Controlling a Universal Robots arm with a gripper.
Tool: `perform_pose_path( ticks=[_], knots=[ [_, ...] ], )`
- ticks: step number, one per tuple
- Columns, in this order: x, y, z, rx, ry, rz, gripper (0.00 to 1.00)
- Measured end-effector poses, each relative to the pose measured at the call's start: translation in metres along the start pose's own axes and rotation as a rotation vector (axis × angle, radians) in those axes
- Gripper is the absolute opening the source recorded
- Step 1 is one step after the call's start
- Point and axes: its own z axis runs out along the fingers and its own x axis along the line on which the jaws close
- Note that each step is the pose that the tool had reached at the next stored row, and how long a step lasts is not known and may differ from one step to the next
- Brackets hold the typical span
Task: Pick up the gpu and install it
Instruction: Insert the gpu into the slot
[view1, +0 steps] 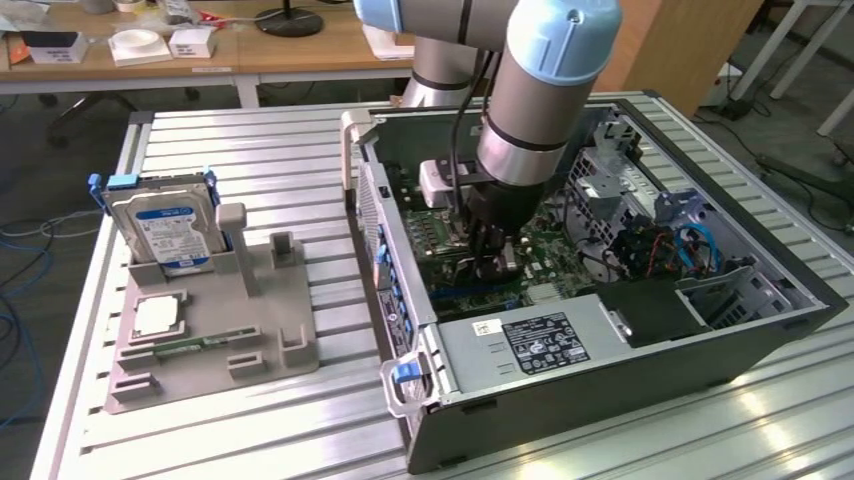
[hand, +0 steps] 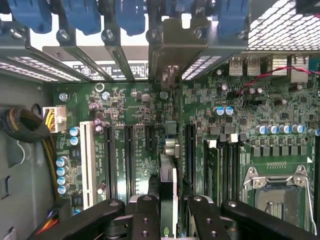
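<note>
Jaws clamped on gpu (hand: 168, 165), held edge-on over motherboard (hand: 135, 115) slots inside computer case (view1: 747, 325); slight misalignment with slot risks jamming or bent contacts

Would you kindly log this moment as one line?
gripper: shut on gpu | gpu: edge-on over motherboard slots | computer case: open

We see even, bright room light in the exterior view, with glare streaks on the ribbed metal surface (view1: 267, 160) at the near corner. In the wrist view the perforated panel (hand: 285, 25) blows out white, while the pincer (hand: 167, 220) sits dark and soft-focused.
</note>
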Motion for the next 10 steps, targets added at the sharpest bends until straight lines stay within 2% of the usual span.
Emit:
perform_pose_path(
  ticks=[10],
  knots=[
    [0.0002, 0.0001, 0.0035, 0.0000, -0.0002, 0.000, 0.27]
  ],
)
